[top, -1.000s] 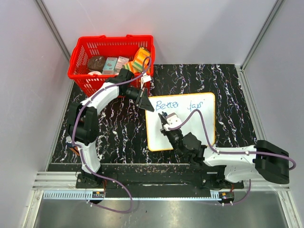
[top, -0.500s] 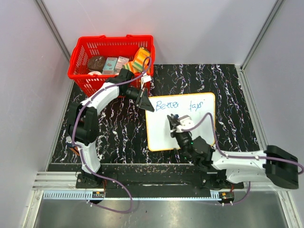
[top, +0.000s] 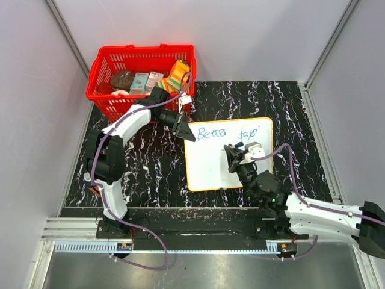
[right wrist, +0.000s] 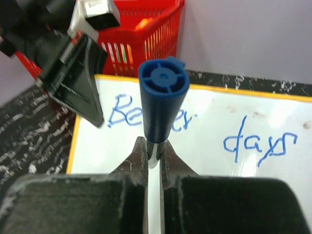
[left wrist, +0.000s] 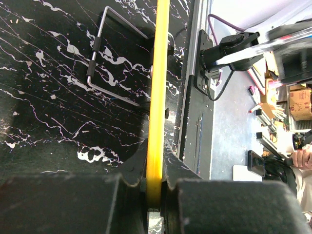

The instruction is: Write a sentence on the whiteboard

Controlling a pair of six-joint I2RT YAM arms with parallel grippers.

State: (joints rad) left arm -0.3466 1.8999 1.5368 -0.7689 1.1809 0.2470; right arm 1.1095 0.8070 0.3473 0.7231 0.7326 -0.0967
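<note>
The whiteboard [top: 225, 165] is held up at a tilt over the black marbled table, white with a yellow-orange rim. The sentence [top: 227, 133] is blue handwriting reading "Better days" along its top; only this one line shows. My left gripper [top: 184, 130] is shut on the board's yellow rim [left wrist: 158, 87] at the top left corner. My right gripper [top: 231, 151] is over the board's middle, shut on a marker with a blue cap [right wrist: 162, 100] that stands upright between the fingertips [right wrist: 141, 151]. The words [right wrist: 258, 144] lie beyond the marker in the right wrist view. The marker's tip is hidden.
A red basket [top: 108, 66] with several packaged items stands at the back left, close behind the left gripper. A bent metal wire handle [left wrist: 97, 53] lies on the table beside the board's edge. Grey walls enclose the table.
My right arm has swung to the right, carrying the marker from the board's left-middle towards its centre. The left gripper and the board have not moved.
</note>
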